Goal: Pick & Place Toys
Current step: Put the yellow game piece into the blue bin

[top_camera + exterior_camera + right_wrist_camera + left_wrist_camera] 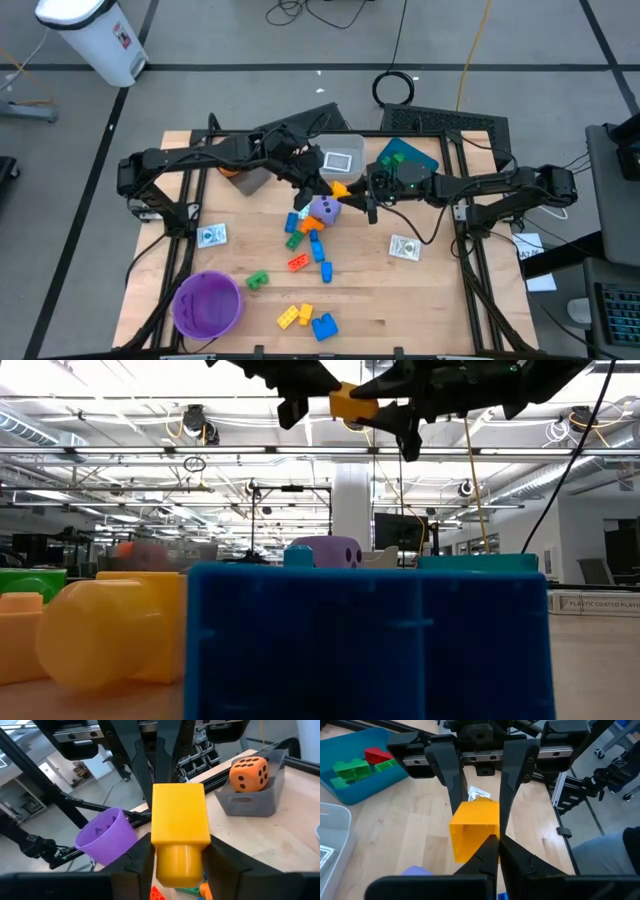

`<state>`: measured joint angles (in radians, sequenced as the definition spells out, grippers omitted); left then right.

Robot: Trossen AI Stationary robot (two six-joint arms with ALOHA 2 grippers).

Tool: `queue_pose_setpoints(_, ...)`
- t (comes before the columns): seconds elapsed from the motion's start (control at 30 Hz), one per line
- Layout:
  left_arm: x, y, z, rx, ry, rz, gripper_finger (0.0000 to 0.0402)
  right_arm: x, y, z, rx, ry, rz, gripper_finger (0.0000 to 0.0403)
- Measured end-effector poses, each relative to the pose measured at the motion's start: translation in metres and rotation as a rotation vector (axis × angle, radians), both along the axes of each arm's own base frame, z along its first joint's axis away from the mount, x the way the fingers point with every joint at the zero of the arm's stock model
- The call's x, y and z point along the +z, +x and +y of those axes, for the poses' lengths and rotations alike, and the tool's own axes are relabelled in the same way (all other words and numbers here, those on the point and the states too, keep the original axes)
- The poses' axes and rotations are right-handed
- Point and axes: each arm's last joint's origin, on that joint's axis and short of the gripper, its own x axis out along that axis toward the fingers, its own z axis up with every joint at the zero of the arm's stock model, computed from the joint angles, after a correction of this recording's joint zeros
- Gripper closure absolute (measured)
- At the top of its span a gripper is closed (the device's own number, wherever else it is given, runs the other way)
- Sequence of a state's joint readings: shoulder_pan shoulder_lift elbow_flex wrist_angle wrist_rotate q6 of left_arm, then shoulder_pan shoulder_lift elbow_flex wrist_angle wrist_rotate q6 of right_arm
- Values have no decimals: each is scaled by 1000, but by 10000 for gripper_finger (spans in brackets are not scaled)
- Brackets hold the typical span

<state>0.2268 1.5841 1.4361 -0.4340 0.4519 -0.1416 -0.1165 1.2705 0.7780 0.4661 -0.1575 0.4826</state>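
Both tools are meeting mid-air above the surface [420, 300], left tool [492, 842] clenched on the yellow brick [340, 189] while right tool [177, 865] is grasping its other end; a mistimed release is risking a drop onto the purple die [322, 211]

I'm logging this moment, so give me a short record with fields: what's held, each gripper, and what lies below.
Held item: yellow brick, raised above the table
Left gripper: shut, pinching the brick's edge
Right gripper: fingers against either side of the same brick
Below: purple die among loose bricks
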Motion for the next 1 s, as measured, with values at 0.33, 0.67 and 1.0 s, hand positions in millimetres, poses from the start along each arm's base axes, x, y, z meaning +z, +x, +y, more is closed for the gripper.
queue_pose_setpoints(0.33,3,0,11,74,-63,-19,307,0,-1,-4,-11,19,-1,279)
queue_pose_setpoints(0.67,11,-3,38,160,-50,-109,208,5,-37,-36,-117,76,171,279)
queue_pose_setpoints(1.0,34,2,49,168,31,-361,192,-12,-107,-80,-534,83,579,279)
